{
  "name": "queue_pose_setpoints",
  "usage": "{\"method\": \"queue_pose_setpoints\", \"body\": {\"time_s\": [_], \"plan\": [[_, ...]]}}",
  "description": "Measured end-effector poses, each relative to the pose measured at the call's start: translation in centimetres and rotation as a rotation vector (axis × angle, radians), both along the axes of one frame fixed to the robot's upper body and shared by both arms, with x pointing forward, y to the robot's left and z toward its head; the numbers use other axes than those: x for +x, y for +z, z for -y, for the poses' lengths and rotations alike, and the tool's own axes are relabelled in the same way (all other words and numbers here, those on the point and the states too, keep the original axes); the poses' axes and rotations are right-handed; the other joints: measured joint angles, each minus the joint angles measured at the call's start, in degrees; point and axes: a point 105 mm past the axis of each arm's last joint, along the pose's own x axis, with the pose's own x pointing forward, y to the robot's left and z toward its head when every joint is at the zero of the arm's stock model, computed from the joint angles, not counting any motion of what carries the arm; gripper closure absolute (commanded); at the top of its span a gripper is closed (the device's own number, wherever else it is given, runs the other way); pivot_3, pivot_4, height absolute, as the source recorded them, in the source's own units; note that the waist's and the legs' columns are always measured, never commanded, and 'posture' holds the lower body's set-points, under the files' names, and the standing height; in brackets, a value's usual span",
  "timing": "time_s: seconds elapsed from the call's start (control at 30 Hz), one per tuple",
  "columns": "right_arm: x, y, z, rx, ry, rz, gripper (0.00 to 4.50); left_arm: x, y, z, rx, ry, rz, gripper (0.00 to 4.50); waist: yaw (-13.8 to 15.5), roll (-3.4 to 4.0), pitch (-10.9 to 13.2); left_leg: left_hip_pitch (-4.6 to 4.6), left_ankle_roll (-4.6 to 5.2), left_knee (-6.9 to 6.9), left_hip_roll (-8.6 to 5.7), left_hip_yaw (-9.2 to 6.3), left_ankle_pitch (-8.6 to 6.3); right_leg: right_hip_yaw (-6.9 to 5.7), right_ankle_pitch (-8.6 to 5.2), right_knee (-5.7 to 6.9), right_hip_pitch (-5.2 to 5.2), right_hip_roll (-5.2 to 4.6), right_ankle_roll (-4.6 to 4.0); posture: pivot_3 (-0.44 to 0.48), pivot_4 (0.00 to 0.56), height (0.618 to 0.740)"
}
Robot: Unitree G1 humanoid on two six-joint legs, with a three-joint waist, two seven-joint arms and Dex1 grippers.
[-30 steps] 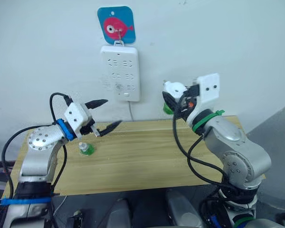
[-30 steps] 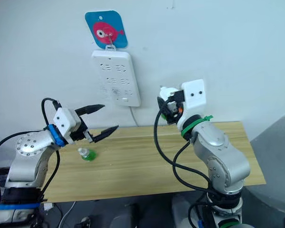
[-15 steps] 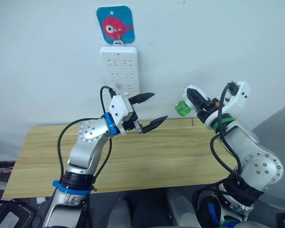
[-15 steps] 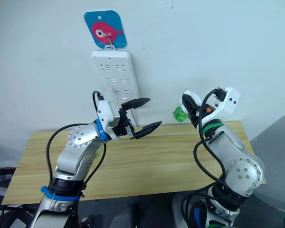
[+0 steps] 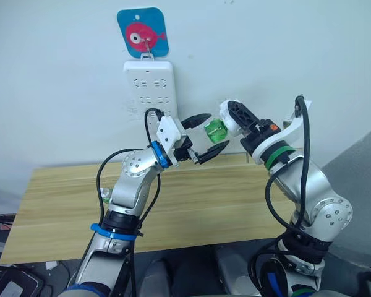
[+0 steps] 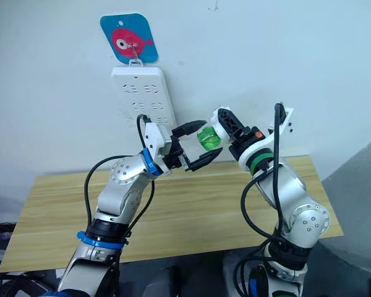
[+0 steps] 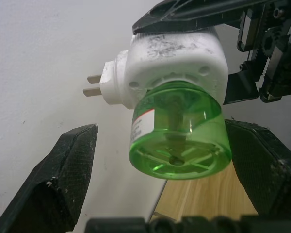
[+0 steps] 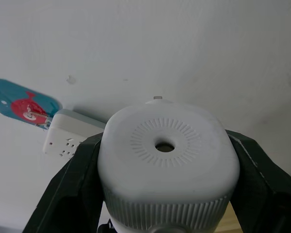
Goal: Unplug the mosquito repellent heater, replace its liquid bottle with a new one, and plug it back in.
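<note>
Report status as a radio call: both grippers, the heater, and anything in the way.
Right gripper shut on the mosquito repellent heater, unplugged, green bottle attached. Left gripper open, fingers either side of the bottle, not touching. Nothing else between them.

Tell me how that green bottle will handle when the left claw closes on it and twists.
The bottle looks like smooth round clear plastic, so the left claw, open either side of it, may slip. It seems stiff and probably light. The right claw grips the heater, which should resist the twist.
</note>
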Motion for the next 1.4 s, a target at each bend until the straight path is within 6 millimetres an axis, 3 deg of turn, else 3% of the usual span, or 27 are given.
{"method": "queue_pose_setpoints", "body": {"time_s": [0.1,0.13,0.37,0.4,0.97,1.1,1.2,1.4], "plan": [[0.0,0.2,0.0,-0.001,-0.004,0.001,1.53,0.0,0.0,-0.1,-0.001,-0.002,0.000,0.06,0.01,0.00,0.00,0.00,0.00,-0.04,0.02,-0.01,0.00,-0.02,0.00,-0.02,0.00,0.01,0.00,-0.222,0.219,0.725],[0.0,0.3,0.1,0.001,-0.003,0.004,1.53,0.0,0.0,-0.1,0.000,-0.006,-0.001,0.24,0.01,0.00,0.00,0.01,0.00,-0.06,0.02,-0.01,0.00,-0.02,0.00,-0.02,0.00,0.01,0.00,-0.222,0.219,0.725],[-0.1,0.4,0.1,0.014,0.002,0.007,1.53,-0.6,-0.1,0.1,0.003,-0.052,-0.017,2.21,0.03,0.00,0.00,-0.01,0.00,-0.12,0.03,-0.01,0.00,-0.02,0.00,-0.14,0.00,0.01,0.00,-0.220,0.217,0.725],[-0.1,0.4,0.1,0.012,0.004,0.007,1.53,-0.6,-0.1,0.1,0.003,-0.053,-0.017,2.29,0.05,0.00,0.00,-0.02,0.00,-0.12,0.03,-0.01,0.00,-0.02,0.00,-0.16,0.00,0.01,0.00,-0.220,0.217,0.725],[-0.3,0.3,0.1,-0.002,0.023,0.003,1.53,-0.8,-0.2,0.2,0.006,-0.049,-0.019,2.29,0.11,0.00,0.00,-0.02,-0.01,-0.16,0.04,-0.01,0.00,-0.02,0.00,-0.21,0.01,0.00,0.00,-0.215,0.213,0.725],[-0.5,0.1,0.1,0.011,0.037,-0.011,0.12,-1.0,0.1,0.0,0.008,-0.040,0.018,2.29,0.15,0.00,0.00,-0.02,0.00,-0.16,0.05,-0.01,0.00,-0.03,0.00,-0.21,0.01,0.01,0.00,-0.215,0.213,0.725],[-0.7,-0.3,0.6,0.007,0.052,-0.019,0.00,-1.2,0.0,-0.4,0.040,-0.039,0.053,2.29,0.26,0.00,0.00,-0.03,-0.01,-0.15,0.03,0.00,0.00,-0.01,0.00,-0.23,0.01,-0.01,0.00,-0.215,0.213,0.725],[-1.1,-0.2,3.5,-0.057,0.101,0.005,0.00,-1.9,-1.1,-1.4,0.112,-0.064,0.073,2.29,0.52,-0.02,0.01,-0.02,0.00,-0.15,0.02,0.01,0.00,-0.02,0.00,-0.26,0.05,-0.02,0.00,-0.224,0.221,0.725]]}}
